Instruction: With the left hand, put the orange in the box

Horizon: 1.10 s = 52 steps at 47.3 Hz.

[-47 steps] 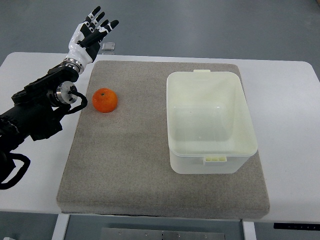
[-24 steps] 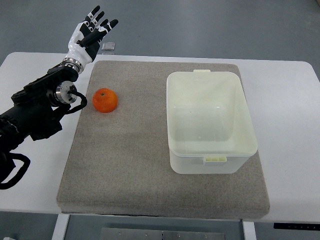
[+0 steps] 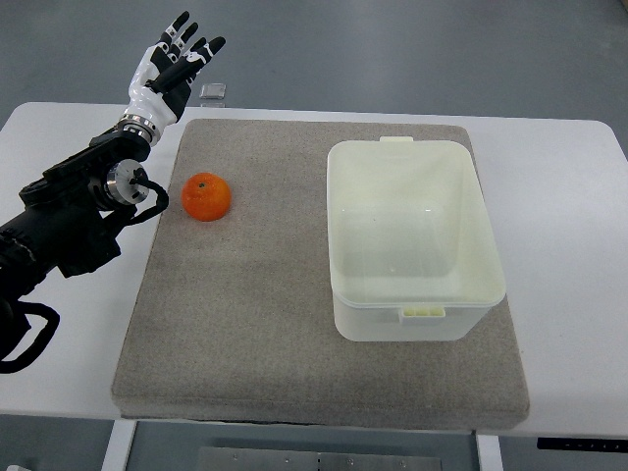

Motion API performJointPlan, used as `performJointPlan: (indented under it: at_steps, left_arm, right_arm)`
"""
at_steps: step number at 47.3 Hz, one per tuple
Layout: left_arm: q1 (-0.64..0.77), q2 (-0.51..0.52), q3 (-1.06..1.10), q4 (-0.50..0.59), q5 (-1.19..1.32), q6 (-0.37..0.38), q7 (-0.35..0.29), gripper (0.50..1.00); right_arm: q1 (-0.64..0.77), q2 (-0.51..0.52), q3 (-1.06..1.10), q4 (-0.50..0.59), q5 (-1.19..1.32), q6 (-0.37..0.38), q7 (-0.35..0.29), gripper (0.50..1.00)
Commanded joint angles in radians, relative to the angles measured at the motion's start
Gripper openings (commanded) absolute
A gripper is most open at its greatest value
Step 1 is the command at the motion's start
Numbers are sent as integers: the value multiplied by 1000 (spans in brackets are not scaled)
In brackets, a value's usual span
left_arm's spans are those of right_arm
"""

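An orange (image 3: 206, 197) lies on the left part of a grey mat (image 3: 245, 324). A cream plastic box (image 3: 412, 240), open and empty, stands on the mat's right side. My left hand (image 3: 172, 64) is raised beyond the table's far left edge, behind the orange and apart from it. Its fingers (image 3: 179, 29) are spread and hold nothing. The black left arm (image 3: 74, 211) comes in from the left edge, its wrist just left of the orange. The right hand is out of view.
The mat lies on a white table (image 3: 564, 196). A small grey square object (image 3: 213, 92) sits at the table's far edge, right of my left hand. A black cable loop (image 3: 27, 339) hangs at the lower left.
My left hand has shifted slightly up and left, with the fingers still spread. The orange and box have not moved.
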State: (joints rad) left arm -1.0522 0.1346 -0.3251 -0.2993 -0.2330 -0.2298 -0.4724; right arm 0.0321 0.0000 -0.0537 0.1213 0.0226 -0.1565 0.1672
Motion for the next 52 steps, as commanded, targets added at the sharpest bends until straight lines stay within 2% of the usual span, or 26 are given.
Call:
performJointPlan:
  at_steps: [1, 7, 14, 29, 43, 52]
  left_arm:
    - [1, 0, 6, 2, 4, -8, 0, 992]
    - [-3, 19, 14, 3, 8, -32, 0, 992]
    - [-3, 48, 23, 5, 52, -95, 2, 992]
    - [-14, 71, 24, 2, 389, -143, 5, 992]
    - [-60, 149, 73, -11, 650, -230, 5, 992]
    - [-120, 214, 169, -46, 782, -319, 3, 992]
  right_arm:
    - [0, 0, 0, 0, 0, 0, 0, 926]
    - [0, 0, 0, 0, 0, 0, 0, 926]
    - [0, 0, 0, 0, 0, 0, 0, 926]
    - [0, 0, 0, 0, 0, 0, 0, 926]
    - [0, 0, 0, 0, 0, 0, 0, 926]
    - [0, 0, 0, 0, 0, 0, 0, 926]
